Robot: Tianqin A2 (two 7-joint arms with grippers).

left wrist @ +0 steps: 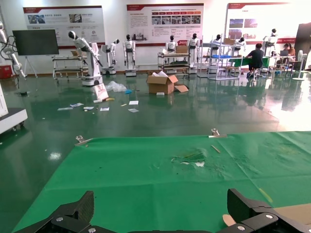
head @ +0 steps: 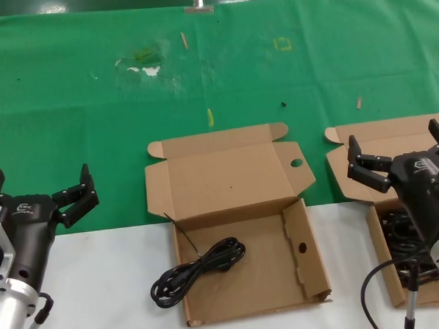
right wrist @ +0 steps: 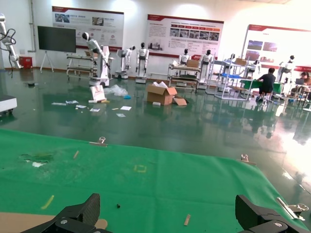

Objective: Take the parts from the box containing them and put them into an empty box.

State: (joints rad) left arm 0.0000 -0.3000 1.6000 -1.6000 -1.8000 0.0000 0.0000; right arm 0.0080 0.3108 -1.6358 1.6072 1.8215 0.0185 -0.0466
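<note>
One box [head: 239, 189] stands open at the middle, with round holes in its lid flap and right wall. One black cord bundle [head: 199, 272] lies across its left edge, one end on the white table. The box containing the parts [head: 394, 292] is at the right edge, with dark cords [head: 400, 232] inside, partly hidden by my right arm. My right gripper [head: 395, 137] is open and empty above that box's lid [head: 383, 131]. My left gripper [head: 41, 181] is open and empty at the far left, apart from both boxes. Both wrist views show open jaws over green cloth, left [left wrist: 160, 204] and right [right wrist: 167, 206].
A green cloth [head: 222, 68] covers the back of the table, held by clips [head: 198, 3], with small scraps and a yellow strip [head: 210, 117] on it. The front is white tabletop [head: 101, 288]. A black cable [head: 366, 293] hangs from my right arm.
</note>
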